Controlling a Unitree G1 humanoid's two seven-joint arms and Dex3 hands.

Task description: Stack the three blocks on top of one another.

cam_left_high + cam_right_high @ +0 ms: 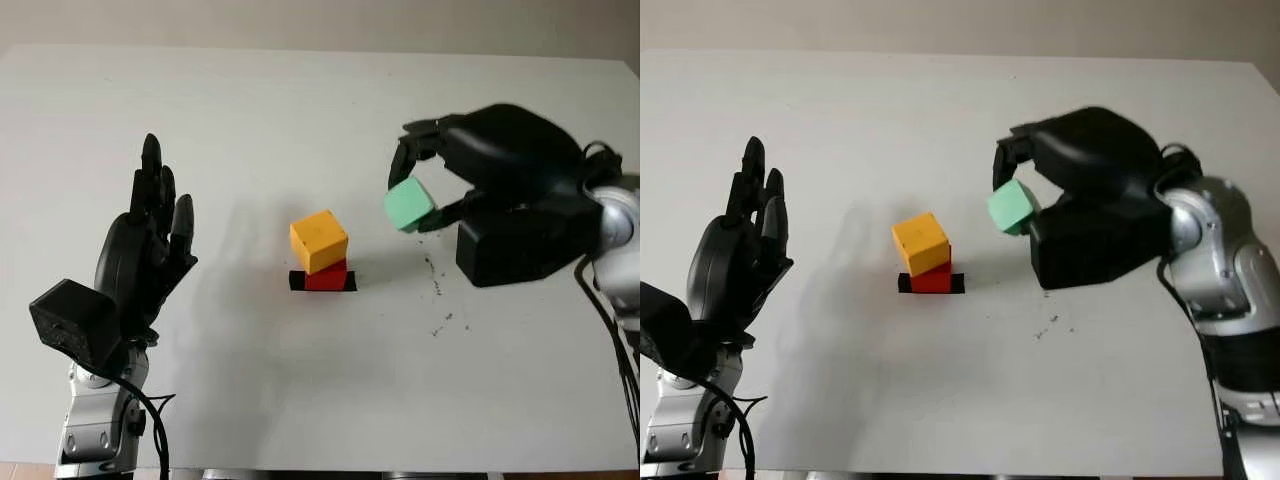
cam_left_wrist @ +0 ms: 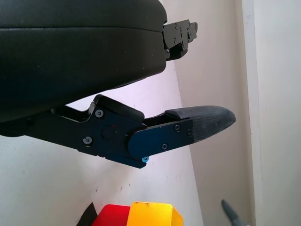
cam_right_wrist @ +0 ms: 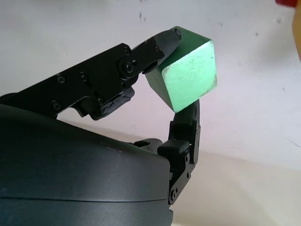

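Two blocks stacked, third in hand above the white worktop (image 1: 300,400).
Left hand (image 1: 145,245) open, left of the stack. Yellow block (image 1: 319,240) atop red block (image 1: 327,276). Right hand (image 1: 425,190) fingers (image 3: 160,44) pinch green block (image 1: 409,205), aloft right of the stack.

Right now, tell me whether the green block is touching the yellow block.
Apart. The left eye view shows bare table between the green block, held in the right hand, and the yellow block sitting on the red block.
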